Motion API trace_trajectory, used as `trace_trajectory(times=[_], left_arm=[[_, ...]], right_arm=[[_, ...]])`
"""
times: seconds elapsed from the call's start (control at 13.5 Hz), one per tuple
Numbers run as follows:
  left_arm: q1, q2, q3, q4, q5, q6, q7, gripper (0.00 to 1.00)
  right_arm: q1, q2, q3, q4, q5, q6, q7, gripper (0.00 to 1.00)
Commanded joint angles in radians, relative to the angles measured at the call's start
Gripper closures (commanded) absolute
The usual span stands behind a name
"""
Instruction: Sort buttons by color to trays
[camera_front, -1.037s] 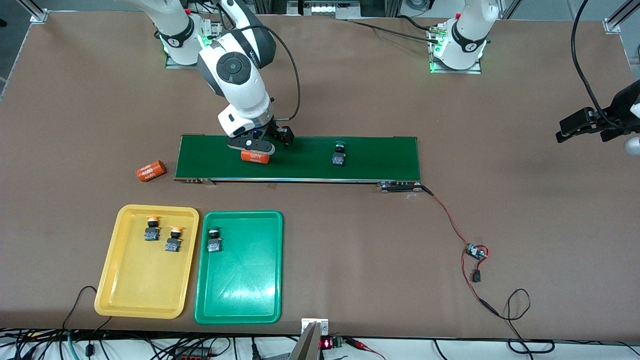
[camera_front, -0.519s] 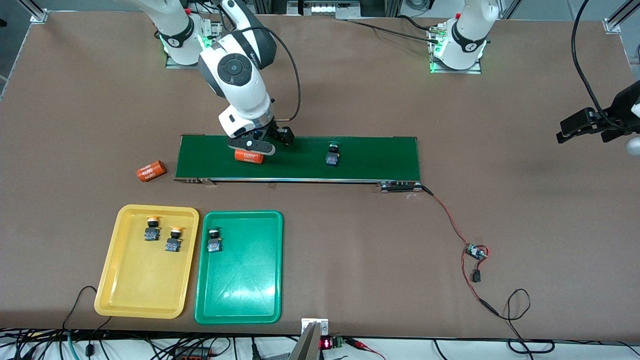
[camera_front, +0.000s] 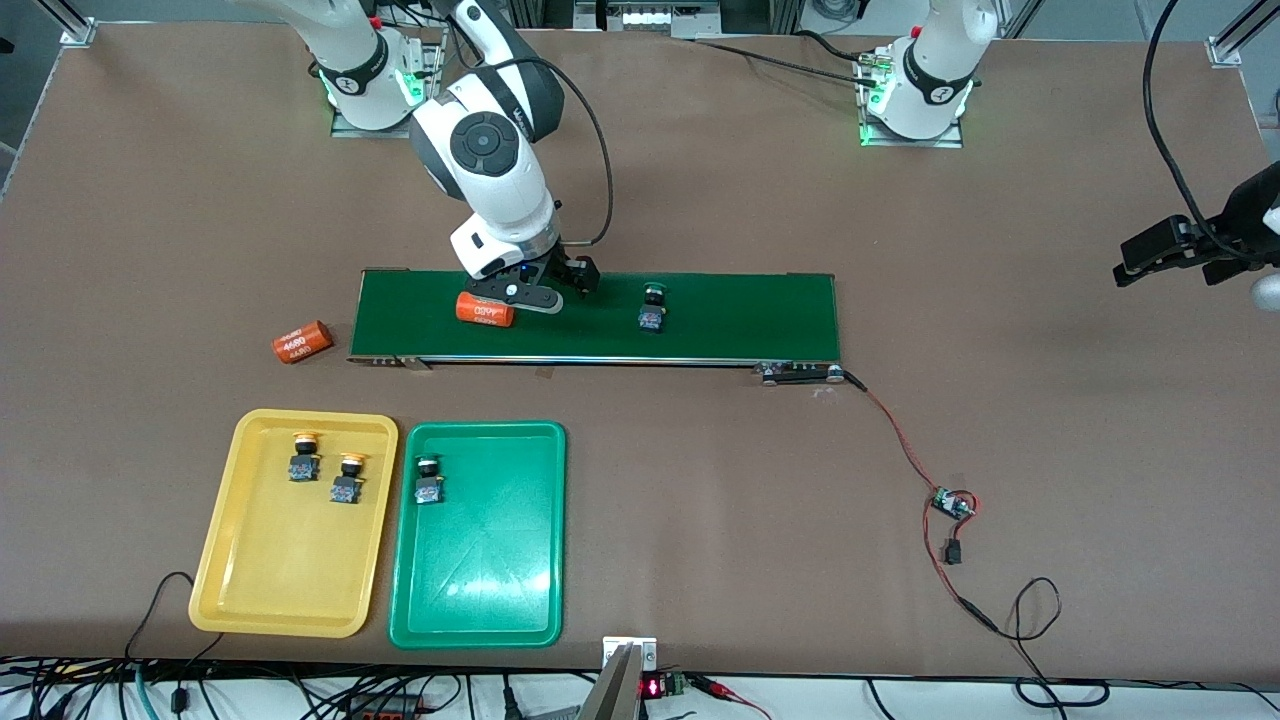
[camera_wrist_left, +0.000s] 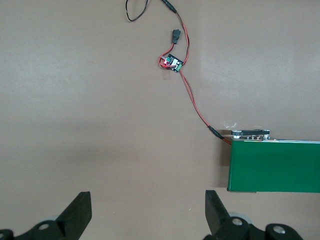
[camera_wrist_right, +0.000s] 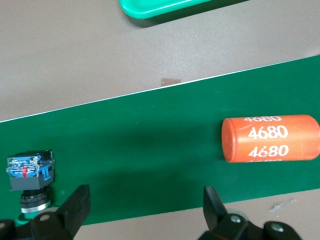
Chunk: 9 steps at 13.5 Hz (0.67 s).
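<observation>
Just beside the right pincer (camera_front: 522, 297), toward the left arm's end of the conveyor belt (camera_front: 740, 320): one green button (camera_front: 652, 308), on the belt, untouched and not yet sorted. Right pincer low over the belt, fingers apart, clamped on nothing. Equally close on the pincer's other flank: an orange cylinder (camera_front: 485, 309), not part of the sort.

Well apart from that pincer, nearer the front camera: green tray (camera_front: 480, 590) with one green button (camera_front: 428, 480) inside; beside it, yellow tray (camera_front: 290, 590) with two yellow buttons (camera_front: 304, 456) inside. Sorting judged nearly complete.

Farther out:
- Second orange cylinder (camera_front: 302, 341) on the bench (camera_front: 700, 500), off the belt's end.
- Left pincer (camera_front: 1150, 255) waiting over bare bench, fingers apart, empty.

Hazards, as judged:
- Closing on the cylinder instead of the button, owing to the equal spacing on both flanks.
- Missing the grasp should the belt run and carry the button out from under the fingers.
- Tipping or pinching out the small body through an off-centre descent.
- Releasing over the yellow tray, owing to the two trays lying side by side.
</observation>
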<state>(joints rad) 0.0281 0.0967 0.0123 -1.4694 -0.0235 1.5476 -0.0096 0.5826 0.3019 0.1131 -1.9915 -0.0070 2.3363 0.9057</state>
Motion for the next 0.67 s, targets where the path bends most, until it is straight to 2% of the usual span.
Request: trace_trajectory(times=[0.0, 0.59], left_arm=[[-0.002, -0.017, 0.008, -0.003, -0.006, 0.002, 0.02, 0.0], [0.032, -0.015, 0.009, -0.008, -0.016, 0.003, 0.019, 0.0]], right_arm=[[0.011, 0.016, -0.004, 0.02, -0.008, -0.005, 0.022, 0.0], [0.025, 0.025, -0.006, 0.034, -0.008, -0.005, 0.022, 0.0]])
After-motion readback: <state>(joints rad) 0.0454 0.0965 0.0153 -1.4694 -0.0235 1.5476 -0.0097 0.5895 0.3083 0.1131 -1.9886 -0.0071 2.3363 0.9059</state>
